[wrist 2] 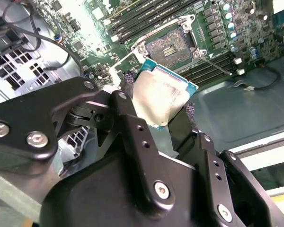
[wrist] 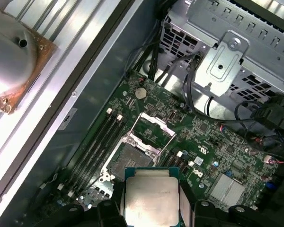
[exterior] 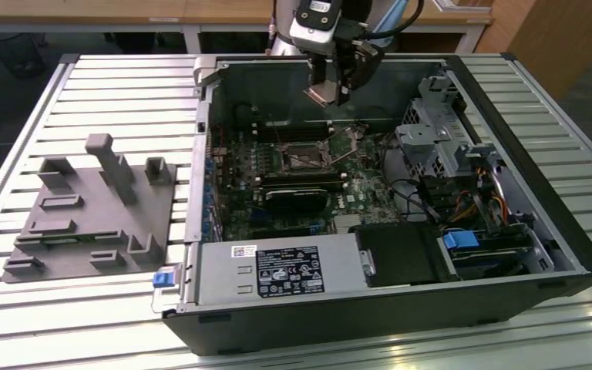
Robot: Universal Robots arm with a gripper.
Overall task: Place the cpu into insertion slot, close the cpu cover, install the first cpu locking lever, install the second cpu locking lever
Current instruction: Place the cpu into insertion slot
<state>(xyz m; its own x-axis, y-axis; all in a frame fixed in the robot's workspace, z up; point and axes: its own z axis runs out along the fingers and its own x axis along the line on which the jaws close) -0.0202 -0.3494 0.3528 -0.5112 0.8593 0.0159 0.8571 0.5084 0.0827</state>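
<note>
My gripper [exterior: 329, 91] hangs above the back of the open computer case, shut on the cpu [exterior: 323, 95], a small flat square chip with a pale metal top. In both wrist views the cpu [wrist 2: 161, 97] [wrist: 149, 198] sits tilted between the black fingers [wrist 2: 187, 124], clear of the board. The insertion slot [exterior: 304, 159] [wrist 2: 168, 47] [wrist: 129, 163] lies open and bare on the green board, below and ahead of the chip. The cpu cover [wrist: 156, 126] stands flipped up at the slot's right side.
Long black memory slots [wrist 2: 146, 14] flank the socket. A black fan cooler [exterior: 296, 197] sits just in front of it, and a metal drive cage [exterior: 435, 139] with cables is at the exterior view's right. A grey fixture [exterior: 90, 208] rests on the slatted table.
</note>
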